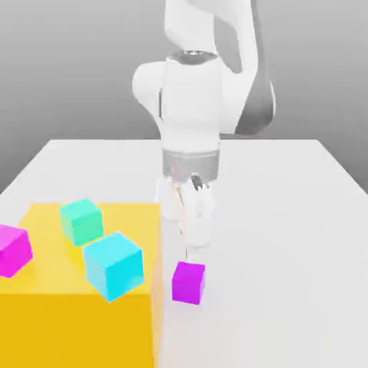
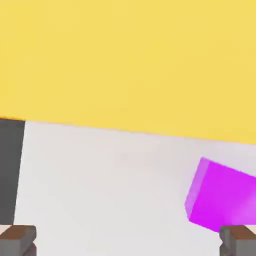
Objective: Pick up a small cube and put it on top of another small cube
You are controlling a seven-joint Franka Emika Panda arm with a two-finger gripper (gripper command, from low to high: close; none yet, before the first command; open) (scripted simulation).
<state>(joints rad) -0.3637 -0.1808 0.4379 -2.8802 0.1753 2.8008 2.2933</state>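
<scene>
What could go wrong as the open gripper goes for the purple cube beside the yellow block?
1. The purple cube sits off-centre toward one fingertip in the hand view; that finger may land on it or knock it away.
2. It sits close to the yellow block, so a finger could clip that wall.

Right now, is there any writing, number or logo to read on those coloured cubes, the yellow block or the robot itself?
None: nothing here bears any text.
The purple cube on the white table: plain faces.
The magenta cube, the green cube and the cyan cube on the yellow block: plain.
The white robot arm and its open claw: no label or logo.
</scene>
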